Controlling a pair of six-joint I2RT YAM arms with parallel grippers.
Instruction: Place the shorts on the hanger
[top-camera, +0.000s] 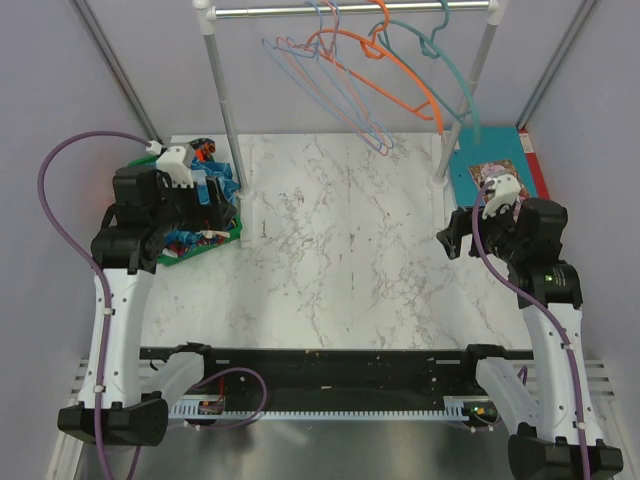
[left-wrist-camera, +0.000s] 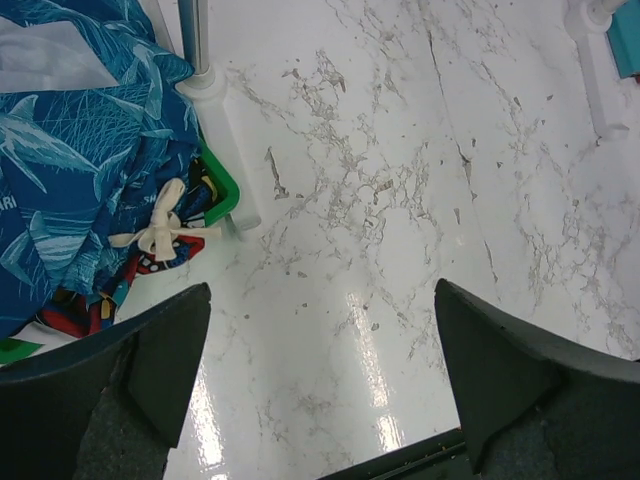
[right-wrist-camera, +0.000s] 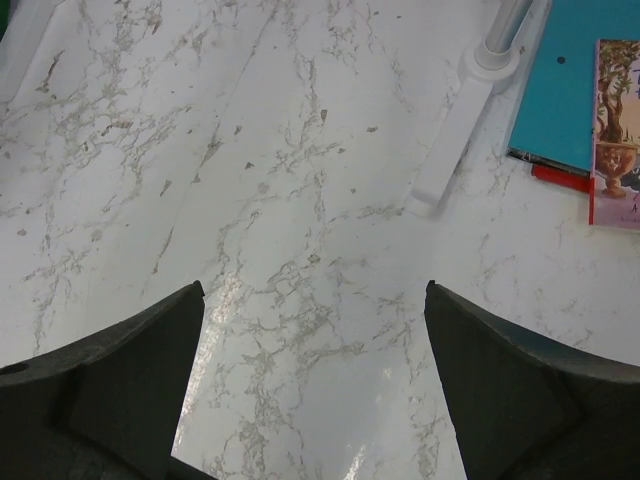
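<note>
The left gripper (left-wrist-camera: 320, 375) hangs wide open with nothing between its fingers, over bare marble tabletop (left-wrist-camera: 400, 200). Just beyond the tip of its left finger lies the white drawstring (left-wrist-camera: 160, 228), tied in a bow. It belongs to the shorts (left-wrist-camera: 90, 150), which are heaped up ahead and to the left of that gripper in a green bin (left-wrist-camera: 222, 190). A bit of red printed cloth (left-wrist-camera: 80, 305) peeks from under them. A rack post (left-wrist-camera: 190, 40) stands past the bin's corner, its white foot (left-wrist-camera: 235, 150) running along the bin's side.

The right gripper (right-wrist-camera: 315, 375) is spread just as wide and is equally empty, above open marble and touching nothing. Ahead of it and to its right lie the rack's other foot (right-wrist-camera: 450, 140) and then a teal book (right-wrist-camera: 560, 90).

From overhead, both grippers sit high at the table's sides, and the shorts (top-camera: 220, 185) are bunched right against the left gripper (top-camera: 215, 205). The hanger (top-camera: 345, 100) hangs from the metal rail (top-camera: 350, 10) at the far edge, well apart from both grippers and roughly between them. A pink hanger (top-camera: 290, 55) overlaps it, and the orange (top-camera: 400, 65) and teal (top-camera: 455, 80) ones hang toward the right gripper (top-camera: 455, 235).
</note>
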